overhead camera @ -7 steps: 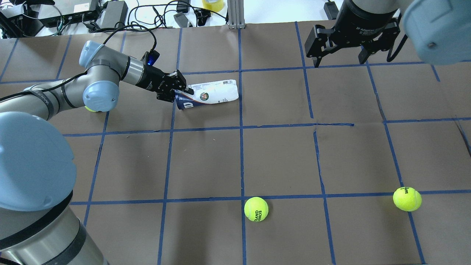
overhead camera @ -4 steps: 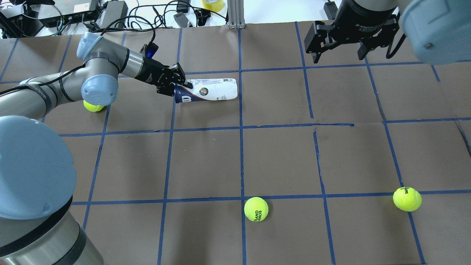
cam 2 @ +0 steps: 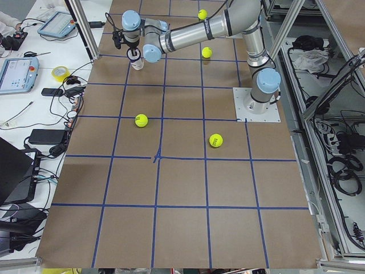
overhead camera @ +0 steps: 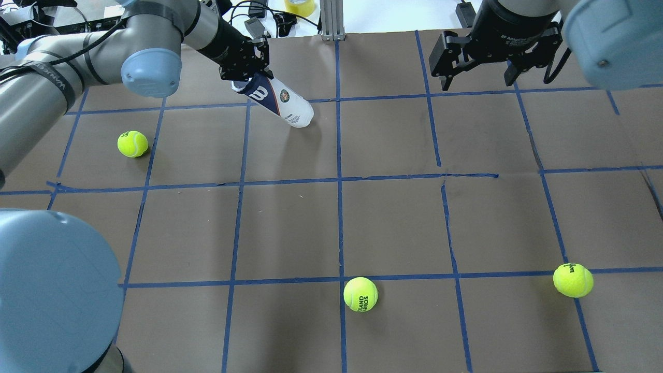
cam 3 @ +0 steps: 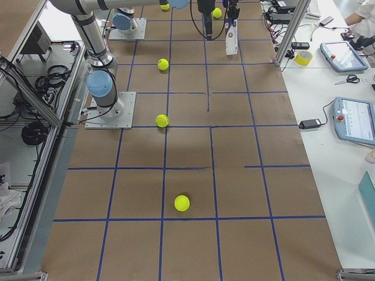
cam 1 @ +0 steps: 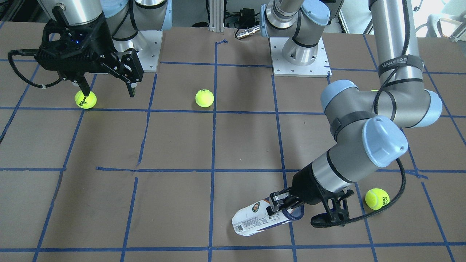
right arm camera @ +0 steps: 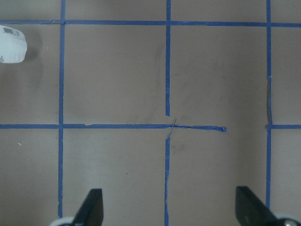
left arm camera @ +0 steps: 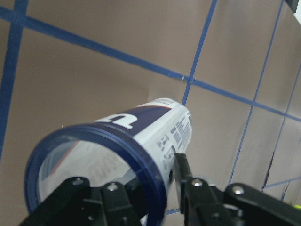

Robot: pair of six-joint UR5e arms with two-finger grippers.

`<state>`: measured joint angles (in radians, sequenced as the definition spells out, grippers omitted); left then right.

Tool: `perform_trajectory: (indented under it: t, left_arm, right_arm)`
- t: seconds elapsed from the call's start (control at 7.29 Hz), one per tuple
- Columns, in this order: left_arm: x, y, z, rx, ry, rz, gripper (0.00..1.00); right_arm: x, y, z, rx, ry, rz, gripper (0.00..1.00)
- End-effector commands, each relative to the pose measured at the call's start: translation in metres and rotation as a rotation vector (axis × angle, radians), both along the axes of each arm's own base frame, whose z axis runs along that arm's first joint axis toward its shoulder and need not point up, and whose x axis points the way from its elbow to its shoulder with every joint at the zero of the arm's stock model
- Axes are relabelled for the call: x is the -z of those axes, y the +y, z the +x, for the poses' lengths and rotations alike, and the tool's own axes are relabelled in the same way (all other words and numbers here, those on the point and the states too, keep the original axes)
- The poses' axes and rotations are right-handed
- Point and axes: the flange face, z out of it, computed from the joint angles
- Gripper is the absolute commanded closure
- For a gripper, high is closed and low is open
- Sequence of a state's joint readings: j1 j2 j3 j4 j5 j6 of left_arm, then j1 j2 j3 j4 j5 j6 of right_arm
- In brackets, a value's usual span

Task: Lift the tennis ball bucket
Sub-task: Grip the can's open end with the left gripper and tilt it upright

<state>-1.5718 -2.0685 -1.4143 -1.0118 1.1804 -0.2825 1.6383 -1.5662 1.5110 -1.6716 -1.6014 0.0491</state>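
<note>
My left gripper (left arm camera: 159,189) is clenched on the navy rim of the tennis ball bucket (overhead camera: 279,101), one finger inside the mouth, so the tube hangs tilted with its closed end low. The right gripper (overhead camera: 477,83), well apart from the bucket, waits with jaws spread.

- White-and-navy cylindrical tennis ball bucket (overhead camera: 282,103): rim pinched in left gripper (overhead camera: 252,77), body slanting down from it.
- Yellow-green round tennis ball (overhead camera: 132,143): on brown paper-covered table (overhead camera: 393,223), left and robot-side of that gripper.
</note>
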Motion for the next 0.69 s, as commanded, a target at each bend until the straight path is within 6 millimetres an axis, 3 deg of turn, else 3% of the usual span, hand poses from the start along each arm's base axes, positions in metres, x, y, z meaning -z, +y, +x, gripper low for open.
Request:
perform_trajectory:
  t: [0.0, 0.27, 0.55]
  left_arm:
    - [-0.013, 0.015, -0.039, 0.060, -0.163, -0.031, 1.00]
    - [-0.011, 0.030, -0.067, 0.179, -0.367, -0.057, 1.00]
    - [-0.005, 0.039, -0.088, 0.254, -0.420, -0.049, 1.00]
  right_arm:
    - [0.000, 0.000, 0.000, 0.000, 0.000, 0.004, 0.00]
    - [0.000, 0.000, 0.000, 0.000, -0.001, 0.001, 0.00]
    - [0.000, 0.000, 0.000, 0.003, -0.002, 0.001, 0.00]
